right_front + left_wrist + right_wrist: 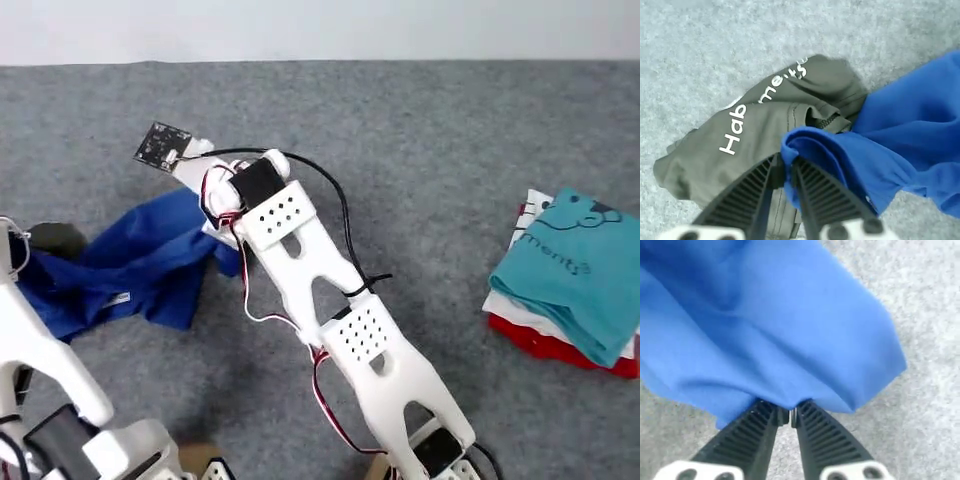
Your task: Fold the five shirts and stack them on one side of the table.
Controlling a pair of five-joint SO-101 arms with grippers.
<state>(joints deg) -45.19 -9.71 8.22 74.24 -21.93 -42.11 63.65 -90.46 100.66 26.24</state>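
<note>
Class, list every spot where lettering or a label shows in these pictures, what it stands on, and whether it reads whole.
White lettering on the olive shirt: large, but its end is lost in a crease.
Lettering on the folded teal shirt: cut off by the fold, so only part of it shows.
Small white label on the blue shirt: too small to read.

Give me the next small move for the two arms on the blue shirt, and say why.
The left gripper and right gripper are each shut on a bunched edge of the blue shirt, which lies crumpled, partly over the olive shirt. So probably raise both together and draw them apart, to lift it clear and spread it before folding.
</note>
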